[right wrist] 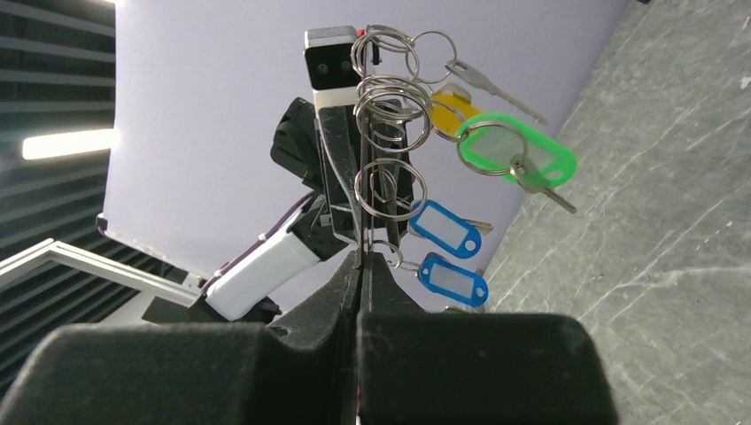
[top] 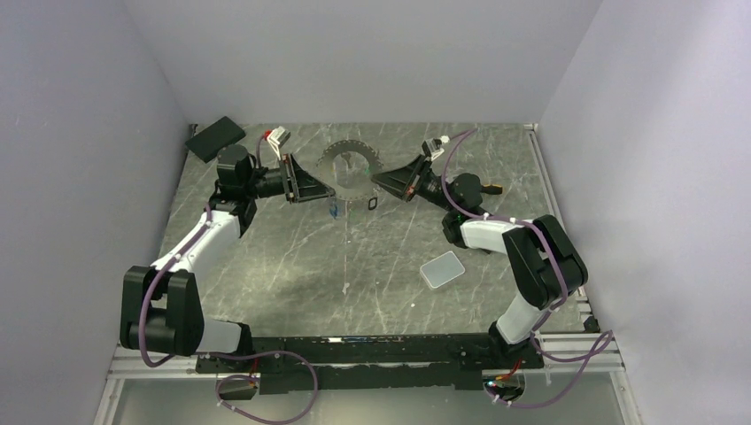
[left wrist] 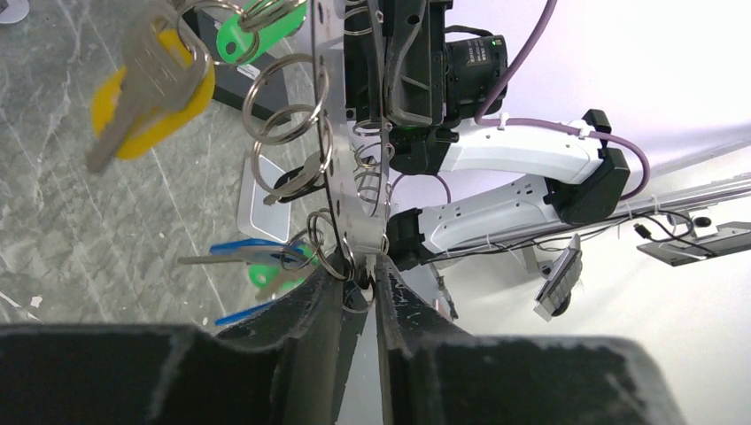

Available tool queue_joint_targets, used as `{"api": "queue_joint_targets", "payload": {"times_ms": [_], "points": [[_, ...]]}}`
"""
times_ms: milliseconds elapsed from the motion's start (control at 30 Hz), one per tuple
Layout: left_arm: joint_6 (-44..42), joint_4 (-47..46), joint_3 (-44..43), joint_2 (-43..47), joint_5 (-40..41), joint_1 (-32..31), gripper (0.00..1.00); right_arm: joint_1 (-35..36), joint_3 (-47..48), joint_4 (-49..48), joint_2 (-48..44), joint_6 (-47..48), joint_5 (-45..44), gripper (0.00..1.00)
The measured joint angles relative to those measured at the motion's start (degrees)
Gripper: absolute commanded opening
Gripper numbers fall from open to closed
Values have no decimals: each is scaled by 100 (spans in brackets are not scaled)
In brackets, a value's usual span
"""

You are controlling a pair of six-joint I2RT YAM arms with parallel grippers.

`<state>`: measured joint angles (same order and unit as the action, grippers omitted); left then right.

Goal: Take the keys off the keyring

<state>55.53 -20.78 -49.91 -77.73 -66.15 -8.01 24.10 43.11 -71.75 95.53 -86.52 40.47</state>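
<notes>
Above the far bench [top: 381, 266], the keyring [top: 344, 150] is being clamped by the closed right gripper [right wrist: 361, 266] — the left gripper [left wrist: 359, 279] is being held narrowly around it, grip unclear.

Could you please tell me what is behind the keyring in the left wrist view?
The right gripper and its white arm, clamped on the keyring. The grey pad lies on the table, partly covered by small rings.

A grey marbled table [top: 292, 266] fills the middle of the top view, closed in by pale lilac walls [top: 80, 133]. A flat black rectangle [top: 215, 137] lies askew at upper left. Right of centre - well apart from it - rests a grey rounded square pad [top: 442, 269].
</notes>
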Motion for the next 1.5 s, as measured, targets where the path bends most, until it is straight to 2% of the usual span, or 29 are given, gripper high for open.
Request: {"api": "queue_joint_targets", "payload": {"times_ms": [100,133,233,367,567,700,1133,1233,1267,1367,1400,1433,1500], "points": [[81,-7,0,0,-4,11,3,15,22,-37,0,66,4,0],[131,-22,0,0,-4,15,0,15,24,-37,0,111,7,2],[229,-63,0,0,-20,31,0,15,24,-61,0,216,28,22],[289,-131,0,-13,-15,2,0,131,37,-125,0,243,229,37],[581,-463,0,-13,-122,-28,0,306,98,-225,0,258,522,42],[599,-358,-9,-17,-221,-28,0,367,157,-293,4,317,695,39],[-299,1342,-538,-92,-435,-28,0,398,221,-68,111,584,918,0],[-638,1805,-763,-153,-433,-28,0,396,229,-28,116,595,909,0],[-798,2020,-879,-179,-431,-28,4,393,238,-17,118,592,907,0],[-1172,2404,-1075,-195,-409,-28,34,391,289,-13,146,516,905,0],[-1292,2529,-1139,-195,-422,-28,41,389,302,-31,164,461,907,0],[-1423,2625,-1185,-195,-431,-28,47,380,310,-35,184,389,892,0],[-1655,2846,-1298,-195,-435,-28,54,350,317,-42,232,236,892,0]]}}
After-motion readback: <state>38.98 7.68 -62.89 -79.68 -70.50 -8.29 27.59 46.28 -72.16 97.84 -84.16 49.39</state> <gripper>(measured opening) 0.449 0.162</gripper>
